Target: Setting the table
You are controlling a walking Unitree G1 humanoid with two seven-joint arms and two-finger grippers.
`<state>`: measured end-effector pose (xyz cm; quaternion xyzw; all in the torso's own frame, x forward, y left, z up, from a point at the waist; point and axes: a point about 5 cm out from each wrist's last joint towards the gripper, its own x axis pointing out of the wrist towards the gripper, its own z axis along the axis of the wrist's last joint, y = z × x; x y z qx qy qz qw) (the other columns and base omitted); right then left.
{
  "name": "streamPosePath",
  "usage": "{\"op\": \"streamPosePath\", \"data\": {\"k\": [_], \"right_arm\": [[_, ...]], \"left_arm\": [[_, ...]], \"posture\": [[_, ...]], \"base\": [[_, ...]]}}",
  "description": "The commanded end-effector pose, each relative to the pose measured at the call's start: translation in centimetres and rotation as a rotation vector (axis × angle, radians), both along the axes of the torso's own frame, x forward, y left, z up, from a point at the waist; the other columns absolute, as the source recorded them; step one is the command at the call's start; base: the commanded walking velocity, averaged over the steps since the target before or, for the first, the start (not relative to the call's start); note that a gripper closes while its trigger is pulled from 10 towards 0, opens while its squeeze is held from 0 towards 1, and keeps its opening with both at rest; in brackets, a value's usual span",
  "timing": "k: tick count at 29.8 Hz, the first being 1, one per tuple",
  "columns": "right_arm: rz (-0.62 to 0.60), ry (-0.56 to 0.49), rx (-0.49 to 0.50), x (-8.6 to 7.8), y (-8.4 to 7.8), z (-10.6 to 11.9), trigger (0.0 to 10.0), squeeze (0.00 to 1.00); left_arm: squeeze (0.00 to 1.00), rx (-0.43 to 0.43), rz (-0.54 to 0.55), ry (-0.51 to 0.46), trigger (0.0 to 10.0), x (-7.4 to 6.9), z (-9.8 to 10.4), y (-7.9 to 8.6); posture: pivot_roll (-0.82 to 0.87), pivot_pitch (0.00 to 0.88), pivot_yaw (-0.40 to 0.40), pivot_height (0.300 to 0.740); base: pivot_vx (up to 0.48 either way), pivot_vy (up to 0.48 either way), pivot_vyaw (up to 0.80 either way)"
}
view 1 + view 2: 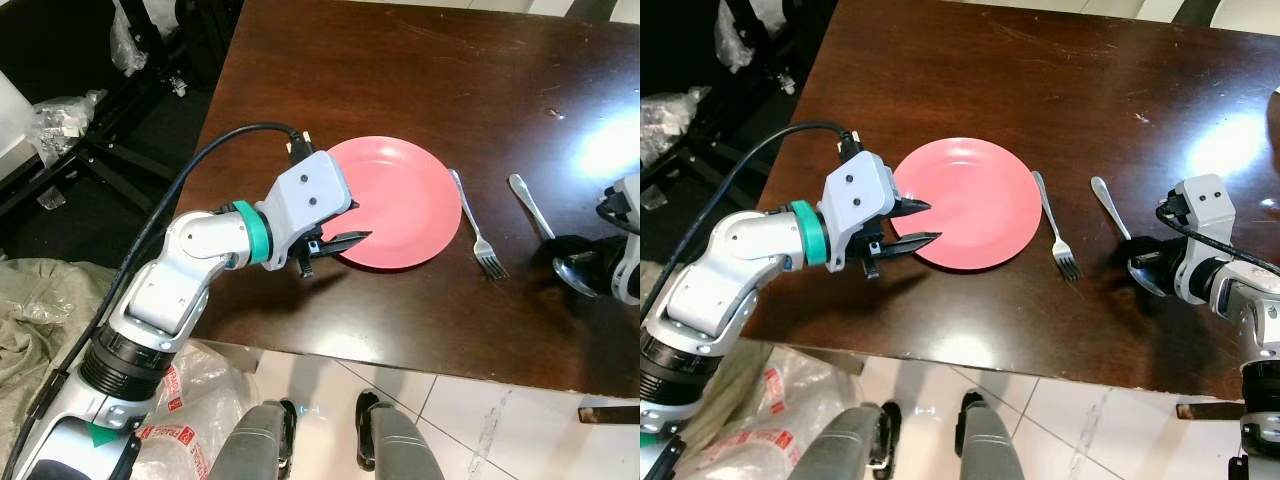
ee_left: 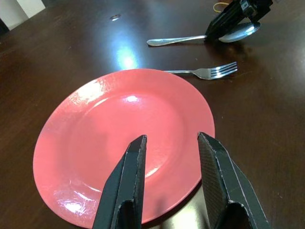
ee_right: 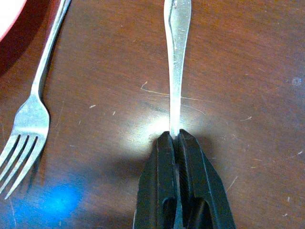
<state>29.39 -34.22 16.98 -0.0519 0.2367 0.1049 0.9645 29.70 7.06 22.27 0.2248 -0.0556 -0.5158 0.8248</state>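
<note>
A red plate [image 1: 400,200] lies on the dark wooden table [image 1: 400,60] near its front edge. My left gripper [image 1: 360,222] hovers open over the plate's near left rim, its black fingers [image 2: 128,176] either side of bare plate surface, holding nothing. A silver fork [image 1: 478,230] lies just right of the plate, tines toward me. Further right lies a silver spoon [image 1: 530,205], handle pointing away. My right gripper [image 3: 174,136] is shut on the spoon's neck close to the bowl, low on the table; its fingers hide only part of the bowl.
The table's front edge [image 1: 400,355] runs just beyond my feet over white floor tiles [image 1: 470,420]. Left of the table stand black frame legs [image 1: 110,150] and crumpled plastic bags [image 1: 55,115]. The far half of the table is bare wood.
</note>
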Motion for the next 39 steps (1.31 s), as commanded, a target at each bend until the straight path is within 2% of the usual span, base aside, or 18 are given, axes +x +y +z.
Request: {"op": "streamPosePath", "data": {"k": [1,6,7,8,10,12,16,19,24,26,34,35,37,38,39], "right_arm": [[-0.028,0.118,0.025,-0.7,0.1,-3.0,0.0,0.00],[-0.033,0.095,0.047,-0.3,0.4,-2.7,0.0,0.00],[-0.048,0.072,0.064,0.1,0.5,-2.3,0.6,0.00],[-0.070,0.026,0.086,0.9,0.7,-1.4,10.0,0.00],[-0.070,0.026,0.086,0.9,0.7,-1.4,10.0,0.00],[-0.085,-0.032,0.122,1.9,1.1,-0.1,10.0,0.00],[-0.074,-0.046,0.134,2.4,1.5,0.2,10.0,0.00],[-0.027,-0.036,0.162,3.0,3.3,-0.2,10.0,0.00],[0.007,-0.018,0.185,3.3,4.8,-1.0,10.0,0.00],[0.036,0.016,0.197,2.6,6.5,-2.1,10.0,0.00],[0.020,0.036,0.178,1.5,6.9,-2.6,10.0,0.00],[0.008,0.045,0.170,0.8,6.9,-2.8,10.0,0.00],[0.008,0.045,0.170,0.8,6.9,-2.8,10.0,0.00],[-0.002,0.051,0.151,0.0,6.9,-2.9,10.0,0.00],[-0.002,0.051,0.151,0.0,6.9,-2.9,10.0,0.00]], "left_arm": [[0.00,0.001,-0.007,0.015,10.0,-0.3,-0.3,-0.1],[0.00,0.000,-0.007,0.015,10.0,-0.3,-0.4,-0.1],[0.00,-0.001,-0.006,0.014,10.0,-0.3,-0.4,-0.1],[0.00,-0.001,-0.005,0.014,10.0,-0.4,-0.4,-0.1],[0.00,-0.001,-0.005,0.014,10.0,-0.4,-0.4,-0.1],[0.00,-0.002,-0.004,0.015,10.0,-0.4,-0.4,-0.1],[0.00,-0.002,-0.003,0.015,10.0,-0.4,-0.4,-0.1],[0.00,-0.005,-0.001,0.014,10.0,-0.4,-0.4,-0.1],[0.00,-0.007,0.001,0.013,10.0,-0.4,-0.4,-0.2],[0.00,-0.008,0.006,0.011,10.0,-0.5,-0.4,-0.1],[0.00,-0.009,0.009,0.010,10.0,-0.5,-0.4,0.0],[0.00,-0.009,0.009,0.011,10.0,-0.5,-0.4,0.0],[0.00,-0.009,0.009,0.011,10.0,-0.5,-0.4,0.0],[0.00,-0.011,0.008,0.012,10.0,-0.5,-0.4,-0.1],[0.00,-0.011,0.008,0.012,10.0,-0.5,-0.4,-0.1]], "posture": [[0.07,0.208,0.100,0.740],[0.07,0.209,0.098,0.740],[0.07,0.209,0.098,0.740],[0.07,0.208,0.096,0.740],[0.07,0.208,0.096,0.740],[0.08,0.206,0.095,0.740],[0.08,0.205,0.094,0.740],[0.08,0.202,0.091,0.740],[0.08,0.198,0.087,0.740],[0.09,0.193,0.080,0.740],[0.08,0.190,0.077,0.740],[0.08,0.190,0.078,0.740],[0.08,0.190,0.078,0.740],[0.07,0.189,0.079,0.740],[0.07,0.189,0.079,0.740]], "base": [[0.000,0.000,0.00],[0.000,0.000,0.00],[0.000,0.000,0.00],[0.000,0.000,0.00],[0.000,0.000,0.00],[0.000,0.000,0.00],[0.000,0.000,0.00],[0.000,0.000,0.00],[0.000,0.000,0.00],[0.000,0.000,0.00],[0.000,0.000,0.00],[0.000,0.000,0.00],[0.000,0.000,0.00],[0.000,0.000,0.00],[0.000,0.000,0.00]]}}
